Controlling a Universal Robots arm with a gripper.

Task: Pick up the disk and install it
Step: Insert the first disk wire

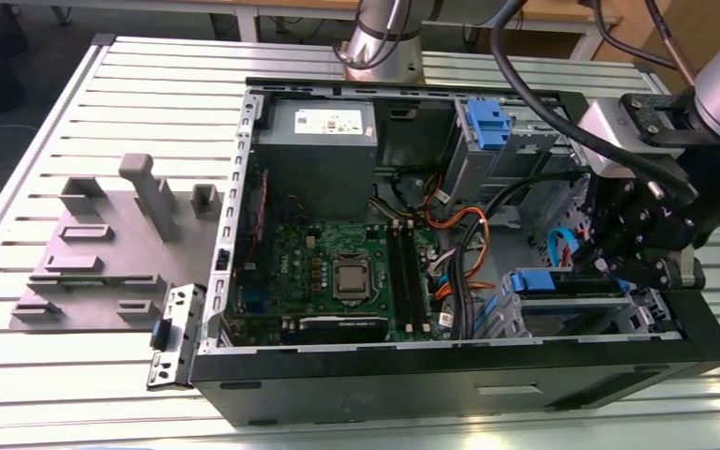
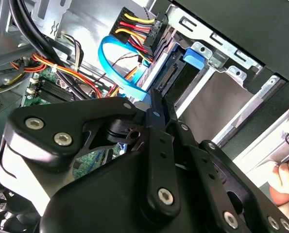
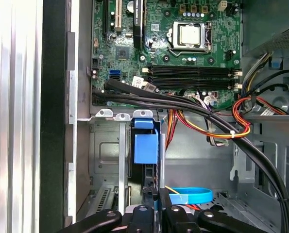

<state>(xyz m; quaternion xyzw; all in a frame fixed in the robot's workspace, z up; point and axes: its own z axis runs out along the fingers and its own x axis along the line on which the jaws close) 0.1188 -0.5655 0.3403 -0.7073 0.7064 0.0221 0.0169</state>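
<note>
Disk (image 3: 145, 167): stands on edge in the drive bay (image 3: 110, 160) of the open computer case (image 1: 460, 370), blue tab (image 3: 146, 148) facing out, directly ahead of the fingertips in the first wrist view. In the exterior view its blue bracket (image 1: 538, 280) sits in the cage just below the tool.

Gripper (image 3: 156, 199): at the disk's rear edge, fingers drawn close together on either side of that edge; it appears to pinch the disk, though the contact itself is hidden.

Nearby: blue data cable (image 3: 193, 196) looping just beside the fingers; black cable bundle (image 3: 183, 104) and orange-yellow power leads (image 3: 217, 128) beyond the bay; motherboard (image 3: 173, 48) farther off.

Handling judgement: the disk seems partly seated. Good practice is a straight push along the bay rails, keeping the disk square and the blue cable out of the slot.
</note>
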